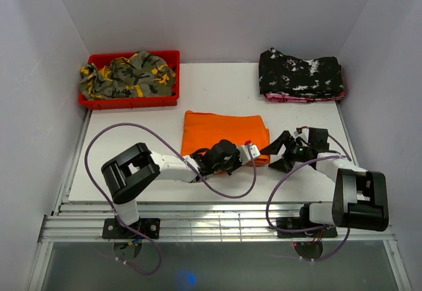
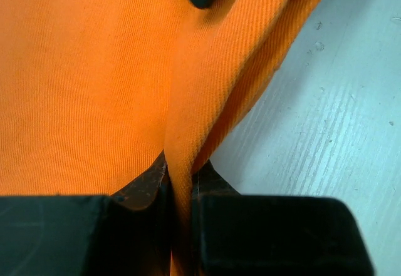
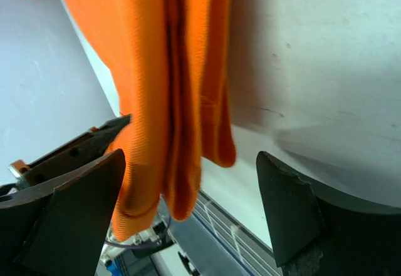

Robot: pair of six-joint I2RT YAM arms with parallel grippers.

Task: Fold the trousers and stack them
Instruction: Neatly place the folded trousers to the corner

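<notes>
While the folded trousers [image 1: 224,129] are lying on the middle of the table [image 1: 217,86], the left hand [image 1: 257,152] is clenching their near right edge; the right hand [image 1: 278,154] is gaping wide, cloth hanging loose between its fingers [image 3: 69,213]

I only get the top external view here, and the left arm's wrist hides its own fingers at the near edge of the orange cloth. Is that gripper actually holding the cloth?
Observer: Yes. In the left wrist view, the left gripper is shut on a fold of the plain bright orange soft-fabric trousers, which rises from between its jaws.
Operator: And the right one?
Observer: The right wrist view shows the right gripper open. The trousers' folded edge lies between its fingers, unclamped.
</notes>
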